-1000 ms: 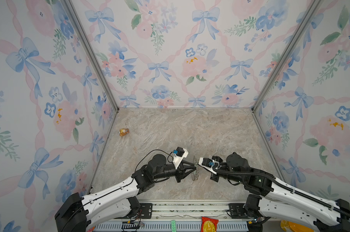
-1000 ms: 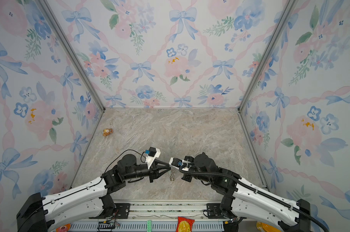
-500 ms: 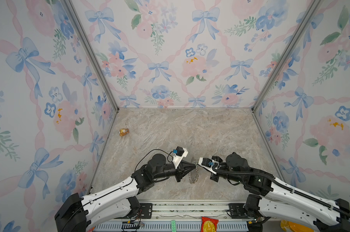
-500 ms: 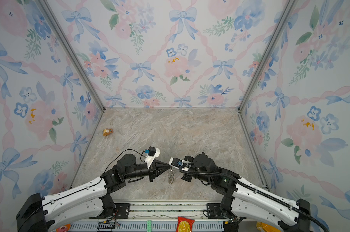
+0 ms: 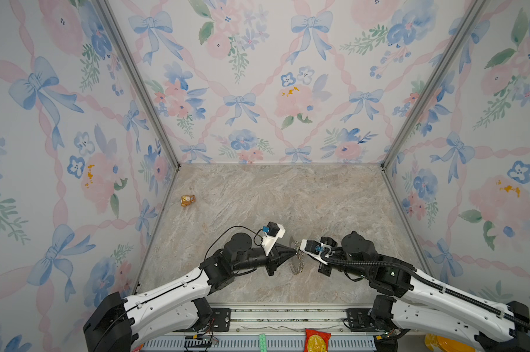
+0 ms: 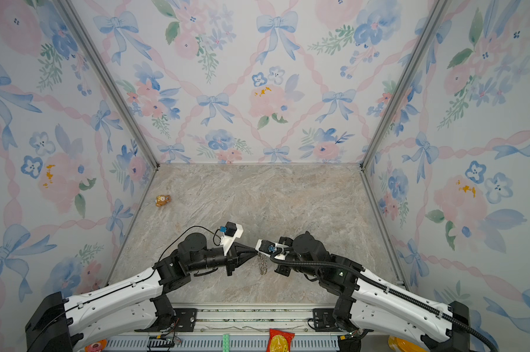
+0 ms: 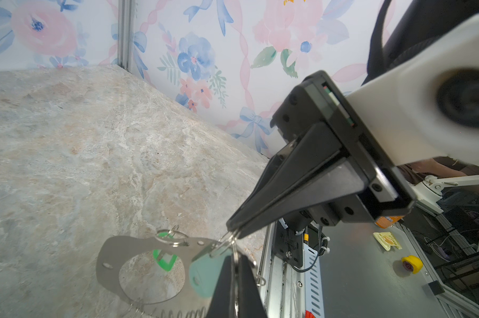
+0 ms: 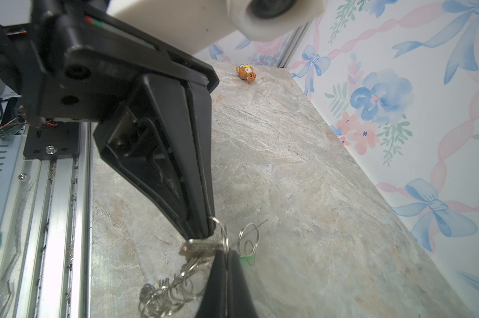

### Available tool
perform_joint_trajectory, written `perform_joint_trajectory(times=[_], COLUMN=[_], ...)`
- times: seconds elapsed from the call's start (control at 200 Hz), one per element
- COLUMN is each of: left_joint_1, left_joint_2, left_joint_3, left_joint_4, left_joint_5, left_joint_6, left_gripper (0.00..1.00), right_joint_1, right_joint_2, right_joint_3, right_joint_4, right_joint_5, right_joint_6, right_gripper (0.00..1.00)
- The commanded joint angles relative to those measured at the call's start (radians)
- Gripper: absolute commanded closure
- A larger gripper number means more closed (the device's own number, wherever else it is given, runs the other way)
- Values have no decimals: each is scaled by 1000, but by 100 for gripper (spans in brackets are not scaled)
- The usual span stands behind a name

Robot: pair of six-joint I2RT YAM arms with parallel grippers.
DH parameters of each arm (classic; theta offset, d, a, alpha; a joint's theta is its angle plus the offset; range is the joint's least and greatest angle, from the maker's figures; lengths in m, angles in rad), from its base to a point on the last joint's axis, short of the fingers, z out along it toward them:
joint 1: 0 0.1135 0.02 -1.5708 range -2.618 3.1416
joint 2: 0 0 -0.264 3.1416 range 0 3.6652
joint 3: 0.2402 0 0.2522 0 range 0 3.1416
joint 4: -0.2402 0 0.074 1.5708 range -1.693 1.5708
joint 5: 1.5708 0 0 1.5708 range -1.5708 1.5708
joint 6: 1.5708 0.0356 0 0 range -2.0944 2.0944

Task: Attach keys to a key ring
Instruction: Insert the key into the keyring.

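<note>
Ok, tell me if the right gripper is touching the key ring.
Touching. The left wrist view shows the right gripper pinching a small silver ring at the edge of the key ring.

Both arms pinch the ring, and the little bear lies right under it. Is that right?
No. The bear isn't under the ring; it lies far off by the left wall, as both top views show. The left fingers and right fingers do pinch the ring.
</note>
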Motion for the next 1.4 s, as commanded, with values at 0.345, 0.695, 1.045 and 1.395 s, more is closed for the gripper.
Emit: perform_joint_trajectory(times=[0.345,0.695,1.045,1.395], left_joint_1=[14,17,18,18], left_joint_2=[-4,11,53,3], left_joint_3=[10,14,30,28], left_joint_4=[-9,-53,-92,-66], left_joint_5=[-43,-67,-63,-50], left_joint_6=[8,16,31,40], left_gripper=[100,100,100,87], right_joint_1=[-14,-56,-105,-110], right_joint_2=[-78,-128,-168,-133], right_joint_3=[-41,-64,-86,-77], right_joint_4=[62,104,147,128], right_joint_5=[-55,-115,-148,-151], right_joint_6=[14,47,83,78], right_gripper=[100,100,100,100])
